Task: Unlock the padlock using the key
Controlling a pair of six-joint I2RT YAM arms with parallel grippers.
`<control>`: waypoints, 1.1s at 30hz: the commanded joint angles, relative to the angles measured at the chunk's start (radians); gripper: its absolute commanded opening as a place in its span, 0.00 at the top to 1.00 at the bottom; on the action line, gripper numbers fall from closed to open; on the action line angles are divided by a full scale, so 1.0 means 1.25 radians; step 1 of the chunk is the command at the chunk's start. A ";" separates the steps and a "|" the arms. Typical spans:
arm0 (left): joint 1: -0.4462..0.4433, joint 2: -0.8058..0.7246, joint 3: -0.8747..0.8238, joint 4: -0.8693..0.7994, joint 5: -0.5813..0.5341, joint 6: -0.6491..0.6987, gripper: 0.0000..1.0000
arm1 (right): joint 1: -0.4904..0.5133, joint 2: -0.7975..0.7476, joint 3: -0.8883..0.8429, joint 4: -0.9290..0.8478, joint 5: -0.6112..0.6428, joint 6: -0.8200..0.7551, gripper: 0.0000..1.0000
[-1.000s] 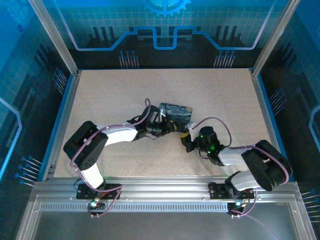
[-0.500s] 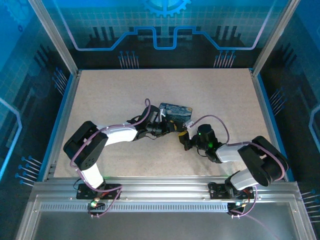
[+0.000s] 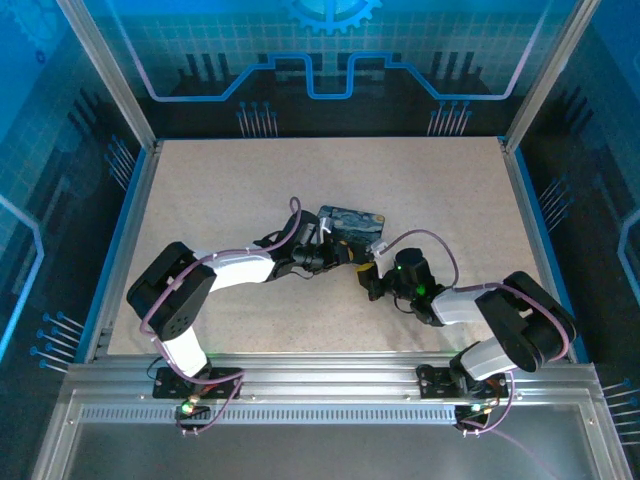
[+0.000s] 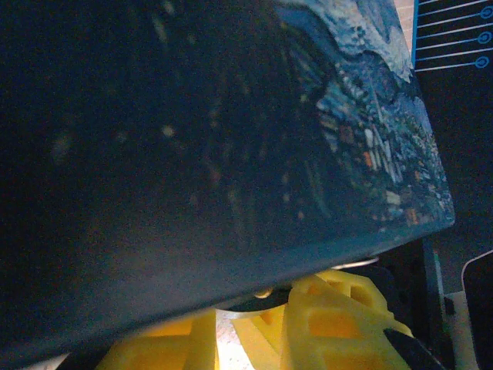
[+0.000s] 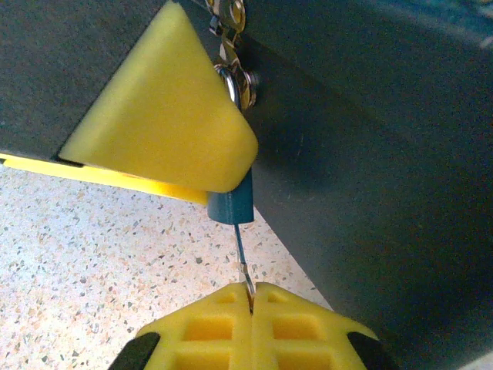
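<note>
The padlock (image 5: 231, 205), a small bluish body with a silvery shackle (image 5: 236, 83), hangs at the side of the painted tin (image 3: 352, 224). My left gripper (image 3: 352, 256) is shut on the padlock, and its yellow finger (image 5: 162, 116) covers most of the body. The thin dark key (image 5: 242, 258) runs from the bottom of the padlock down into my right gripper (image 5: 251, 297), whose pads are shut on it. In the left wrist view the tin (image 4: 216, 139) looms close above the left gripper (image 4: 254, 331), and a silvery curve of the shackle (image 4: 248, 322) shows between the fingers.
The tin's dark wall (image 5: 370, 169) stands close to the right of the key. Both arms meet at the middle of the speckled table (image 3: 230, 180). Metal frame posts (image 3: 105, 70) and blue panels enclose the table on three sides.
The right arm's elbow has shifted slightly left and its cable loop has changed shape. Both grippers stay where they were, at the padlock.
</note>
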 commanded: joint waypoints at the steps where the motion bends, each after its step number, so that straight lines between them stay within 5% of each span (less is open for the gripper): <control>1: -0.007 -0.022 -0.003 0.021 0.014 -0.014 0.91 | 0.005 -0.016 0.002 0.029 -0.004 0.007 1.00; 33: -0.015 -0.007 -0.007 0.032 0.015 -0.026 0.91 | 0.013 0.025 0.061 0.136 -0.032 0.034 1.00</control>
